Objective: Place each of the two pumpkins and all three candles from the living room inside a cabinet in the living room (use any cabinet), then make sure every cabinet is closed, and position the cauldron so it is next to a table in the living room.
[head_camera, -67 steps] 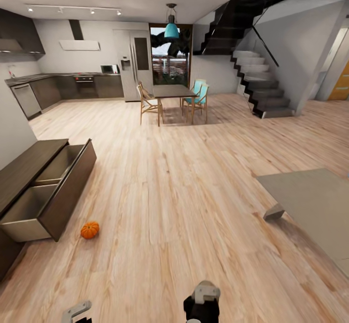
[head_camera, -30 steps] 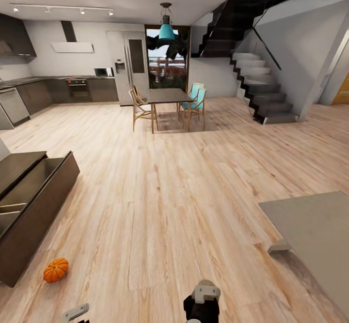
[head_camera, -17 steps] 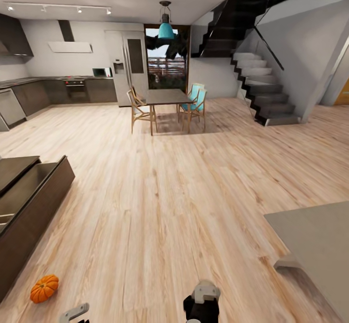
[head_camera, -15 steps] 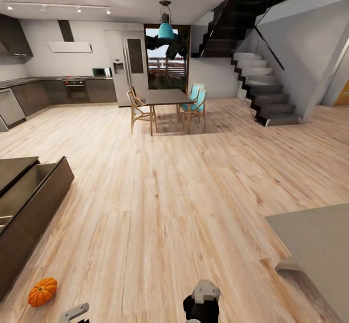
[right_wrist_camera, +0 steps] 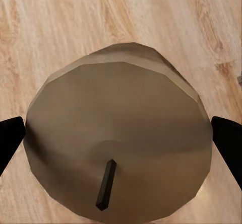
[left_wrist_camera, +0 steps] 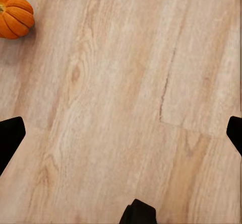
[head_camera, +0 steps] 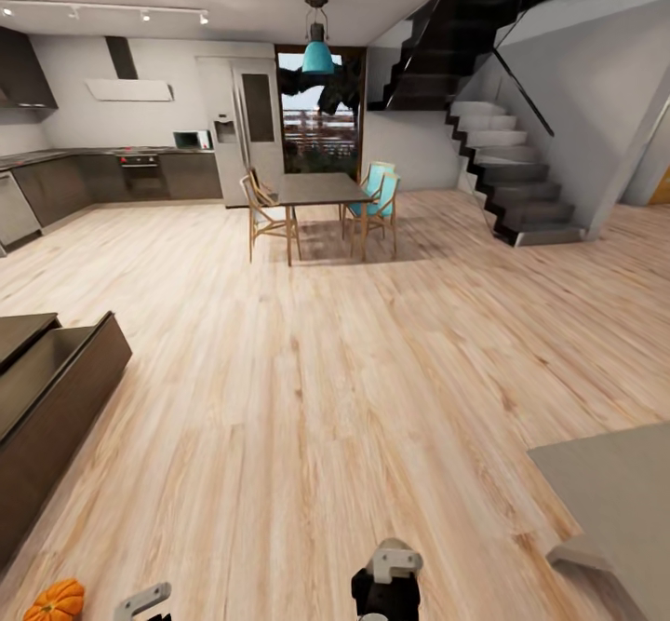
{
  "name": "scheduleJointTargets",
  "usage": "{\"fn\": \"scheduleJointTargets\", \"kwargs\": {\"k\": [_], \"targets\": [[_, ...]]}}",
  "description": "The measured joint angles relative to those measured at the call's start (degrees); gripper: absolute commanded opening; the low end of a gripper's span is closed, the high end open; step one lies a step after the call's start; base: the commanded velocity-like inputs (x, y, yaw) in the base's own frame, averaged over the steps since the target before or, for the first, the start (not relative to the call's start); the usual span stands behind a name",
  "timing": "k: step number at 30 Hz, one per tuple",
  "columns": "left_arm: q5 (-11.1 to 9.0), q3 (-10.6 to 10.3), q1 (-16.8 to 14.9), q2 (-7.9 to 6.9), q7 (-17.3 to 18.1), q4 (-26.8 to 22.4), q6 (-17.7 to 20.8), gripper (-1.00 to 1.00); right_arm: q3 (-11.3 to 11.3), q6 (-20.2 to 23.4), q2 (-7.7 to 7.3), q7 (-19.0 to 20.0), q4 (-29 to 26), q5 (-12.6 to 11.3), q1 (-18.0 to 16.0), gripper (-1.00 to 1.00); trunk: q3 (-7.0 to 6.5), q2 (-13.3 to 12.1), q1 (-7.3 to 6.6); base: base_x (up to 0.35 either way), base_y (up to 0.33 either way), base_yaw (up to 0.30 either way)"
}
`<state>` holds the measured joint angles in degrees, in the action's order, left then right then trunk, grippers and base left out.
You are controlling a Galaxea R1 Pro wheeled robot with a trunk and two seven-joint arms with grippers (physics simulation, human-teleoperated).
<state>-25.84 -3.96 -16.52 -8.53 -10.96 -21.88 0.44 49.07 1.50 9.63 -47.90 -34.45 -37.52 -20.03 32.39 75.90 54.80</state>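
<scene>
One small bright-orange ribbed pumpkin lies on the pale wooden plank floor at the lower left corner of the head view, just in front of the long dark-brown wooden cabinet, whose drawer stands pulled out with its pale inside showing; the low grey-topped coffee table sits well apart at the lower right, and a dining table with wooden chairs stands far back. Left wrist view: the left gripper hangs over bare floor with black fingertips spread wide and empty, the pumpkin near one corner. Right wrist view: the right gripper holds a dull brown round candle with a dark wick, the fingertips flanking it on either side.
</scene>
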Motion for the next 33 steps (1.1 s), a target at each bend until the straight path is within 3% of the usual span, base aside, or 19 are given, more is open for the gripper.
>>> {"fn": "scheduleJointTargets", "kwargs": {"k": [7,8,9,11,16,33], "targets": [[0.0,0.0,0.0,0.0,0.05,0.0,0.01,1.0,-0.92,0.55,-1.55,8.34,0.88,-0.66,-0.21,-1.0,0.0,0.0,0.0,0.331,0.0,0.0],[0.0,0.0,0.0,0.0,0.03,-0.01,0.01,1.0,-1.43,0.71,-2.26,11.6,1.7,-0.81,-0.46,-1.0,0.0,0.0,0.0,0.331,0.0,0.0],[0.0,-0.06,0.0,0.0,0.0,-0.01,0.0,1.0,-3.57,1.25,-2.95,17.17,3.49,-0.93,-1.04,-1.0,0.0,0.0,0.0,0.331,0.0,0.0],[0.0,-0.04,0.01,0.0,-0.01,0.0,0.0,1.0,-5.51,1.12,-3.08,18.87,5.33,-0.58,-1.15,-1.0,0.0,0.0,0.0,0.331,0.0,0.0],[-0.06,-0.06,0.0,0.0,-0.02,0.05,-0.76,1.0,-6.83,0.72,-3.21,19.71,6.62,0.0,-1.05,-1.0,0.0,0.0,0.0,0.331,0.0,0.0],[-0.09,-0.02,0.0,0.03,-0.03,0.09,-0.97,1.0,-6.79,0.76,-2.83,19.71,6.85,0.11,-0.7,-1.0,0.02,0.0,0.0,0.331,0.0,0.097]]}}
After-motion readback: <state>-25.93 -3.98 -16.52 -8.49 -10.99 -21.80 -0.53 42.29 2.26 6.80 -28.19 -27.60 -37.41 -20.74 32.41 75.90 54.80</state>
